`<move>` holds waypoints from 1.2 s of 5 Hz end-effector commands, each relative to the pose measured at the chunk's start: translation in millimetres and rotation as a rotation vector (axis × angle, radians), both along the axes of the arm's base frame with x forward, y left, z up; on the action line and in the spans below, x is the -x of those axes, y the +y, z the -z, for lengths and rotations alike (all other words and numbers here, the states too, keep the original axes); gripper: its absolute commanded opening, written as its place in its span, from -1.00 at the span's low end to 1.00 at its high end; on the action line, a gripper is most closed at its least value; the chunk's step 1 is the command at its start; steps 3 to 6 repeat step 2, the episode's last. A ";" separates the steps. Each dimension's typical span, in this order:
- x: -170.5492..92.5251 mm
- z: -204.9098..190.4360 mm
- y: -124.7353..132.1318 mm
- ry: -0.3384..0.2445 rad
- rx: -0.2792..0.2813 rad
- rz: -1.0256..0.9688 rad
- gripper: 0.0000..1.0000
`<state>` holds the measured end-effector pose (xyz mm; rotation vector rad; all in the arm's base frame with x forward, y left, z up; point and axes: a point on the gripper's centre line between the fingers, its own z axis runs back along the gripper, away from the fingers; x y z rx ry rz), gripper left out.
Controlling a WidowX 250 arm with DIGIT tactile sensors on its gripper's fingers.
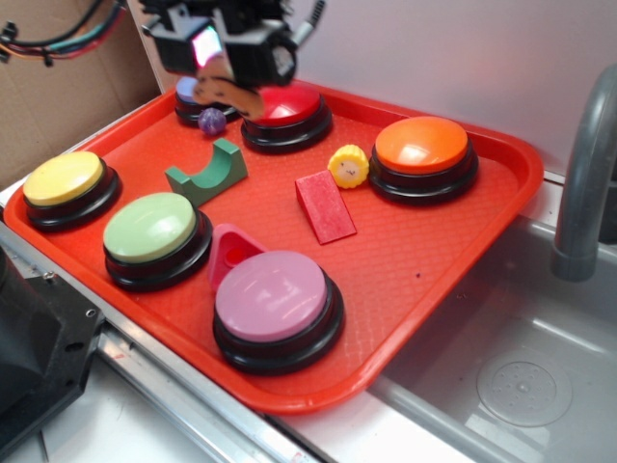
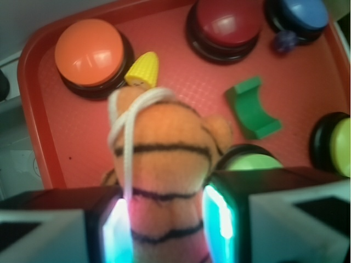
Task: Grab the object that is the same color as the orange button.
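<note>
A small orange plush tiger [image 2: 164, 181] with black stripes and a white string loop is pinched between my two lit fingers. My gripper [image 2: 167, 227] is shut on it and holds it above the tray. In the exterior view the gripper [image 1: 224, 58] hangs over the tray's far left corner, and the tiger [image 1: 228, 89] dangles under it, above the red-topped button [image 1: 287, 114]. The orange button [image 1: 422, 154] [image 2: 90, 55] sits at the far right of the red tray [image 1: 405, 289], apart from the gripper.
The tray also holds a yellow button [image 1: 67, 186], a green button [image 1: 154, 236], a pink button [image 1: 277, 307], a blue button [image 2: 303, 16], a green arch block [image 1: 207, 172], a red wedge [image 1: 325, 205], a yellow smiley toy [image 1: 349, 166] and a purple ball [image 1: 211, 120]. A sink and grey faucet [image 1: 583, 183] lie right.
</note>
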<state>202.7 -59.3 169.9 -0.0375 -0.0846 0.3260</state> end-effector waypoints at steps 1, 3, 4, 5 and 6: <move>15.9 -25.6 23.6 -0.084 -0.001 -0.061 -1.00; 26.7 -27.0 31.7 -0.078 -0.014 -0.108 -1.00; 26.7 -27.0 31.7 -0.078 -0.014 -0.108 -1.00; 26.7 -27.0 31.7 -0.078 -0.014 -0.108 -1.00; 26.7 -27.0 31.7 -0.078 -0.014 -0.108 -1.00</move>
